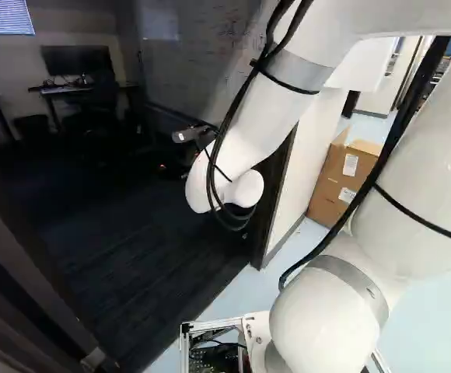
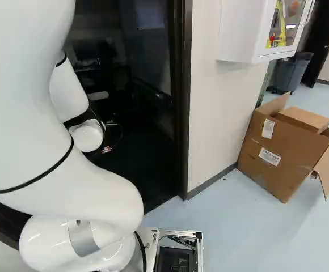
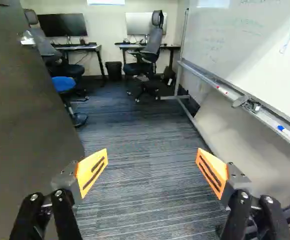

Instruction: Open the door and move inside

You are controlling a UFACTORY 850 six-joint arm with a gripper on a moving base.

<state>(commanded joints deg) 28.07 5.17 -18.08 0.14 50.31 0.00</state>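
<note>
Door (image 3: 32, 120) already stood open, a dark panel rising close beside the spread claw (image 3: 152, 159). The claw was wide open, nothing between its orange pads (image 3: 92, 170), so nothing gripped the door. Arm (image 1: 253, 120) reached through the doorway; base (image 2: 200, 249) was outside on the pale floor (image 2: 232, 226). Likely step: drive in, opening part probably done.

Main risk: the base clipping the door frame (image 2: 181, 113). Frame foot and wall (image 2: 215, 107) stood ahead of it, with the opening more to the left, so driving straight without lining up first could have jammed a corner there. Second: turning the base with the arm stretched inside would have swung the arm too, maybe knocking it on the frame or snagging the loose cables (image 1: 224, 132).

Door could also have drifted back if it had a closer (couldn't tell), since no grip held it, and pinched arm or base. Spread fingers made the claw broad; a small sideways error might have scraped the door on one side or caught the whiteboard (image 3: 250, 55) stand on the other. Further in, the blue-seated chair (image 3: 63, 84) could have blocked a drift toward the desks.
</note>
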